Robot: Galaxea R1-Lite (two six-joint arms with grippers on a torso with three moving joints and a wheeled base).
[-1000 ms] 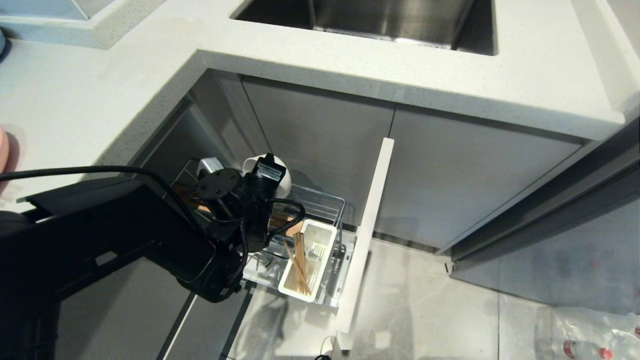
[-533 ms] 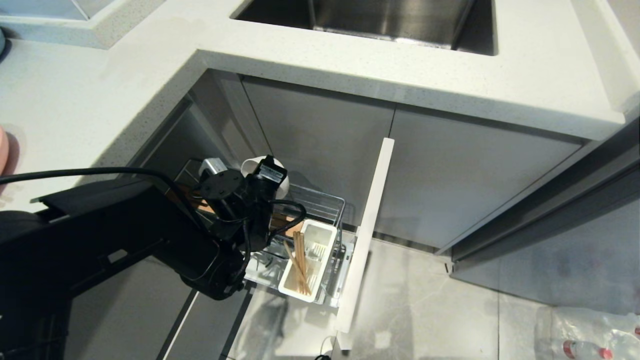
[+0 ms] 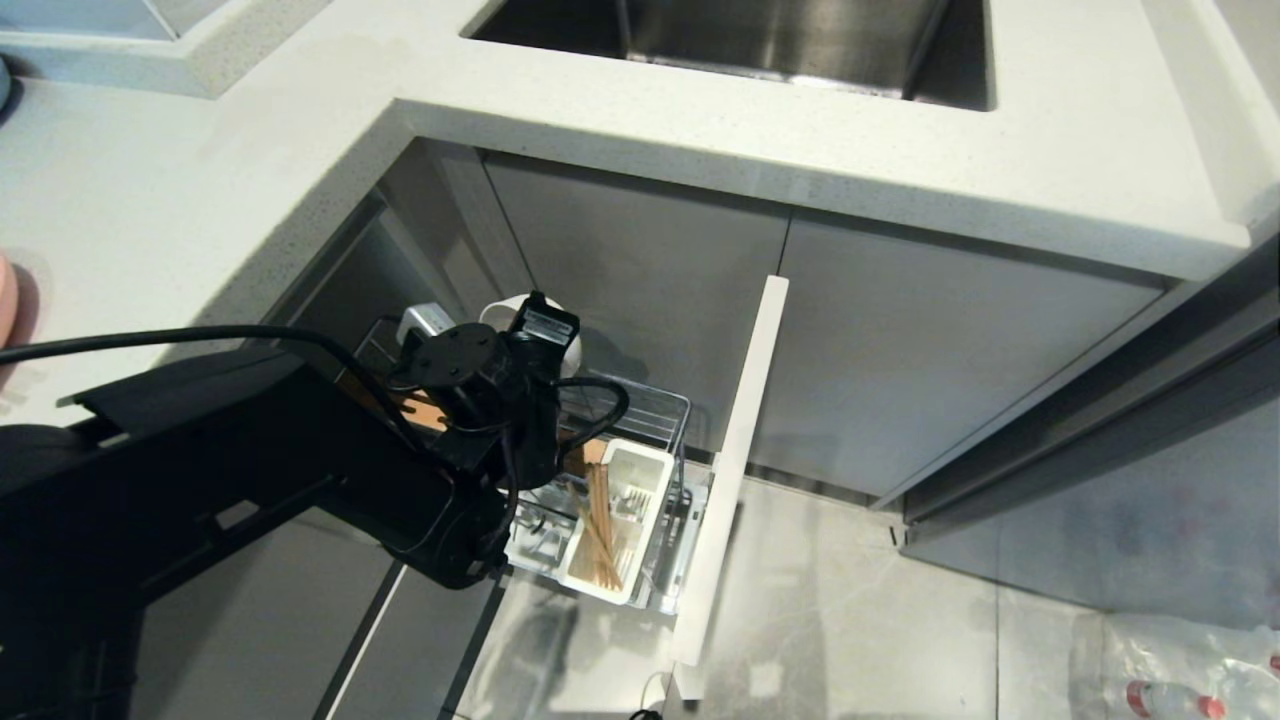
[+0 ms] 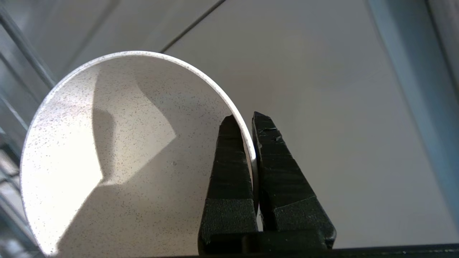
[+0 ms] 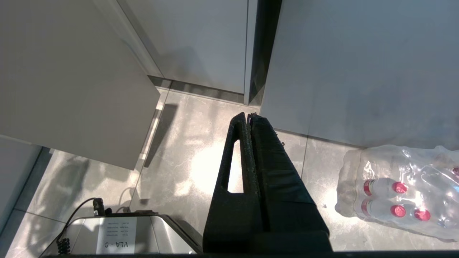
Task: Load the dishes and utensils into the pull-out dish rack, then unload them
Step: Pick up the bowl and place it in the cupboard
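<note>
My left gripper [image 4: 247, 120] is shut on the rim of the cream-white speckled bowl [image 4: 118, 154], one finger inside and one outside. In the head view the bowl [image 3: 574, 345] hangs tilted above the back of the pull-out dish rack [image 3: 655, 405], mostly hidden by my left wrist. The wooden chopsticks [image 3: 600, 530] lie in the rack's white cutlery box [image 3: 650, 465], behind the pale drawer front [image 3: 735, 450]. A pink plate edge [image 3: 5, 300] shows on the counter at far left. My right gripper [image 5: 248, 115] is shut and empty, parked over the floor.
The white countertop [image 3: 200, 200] and steel sink [image 3: 760, 40] are beyond the rack. Grey cabinet doors [image 3: 900, 340] stand behind the open drawer. A wrapped pack of water bottles [image 5: 401, 190] lies on the tiled floor at right, near my base [image 5: 118, 233].
My left arm has lifted the bowl a little higher above the rack and slightly right. The rack, chopsticks and right arm have not moved.
</note>
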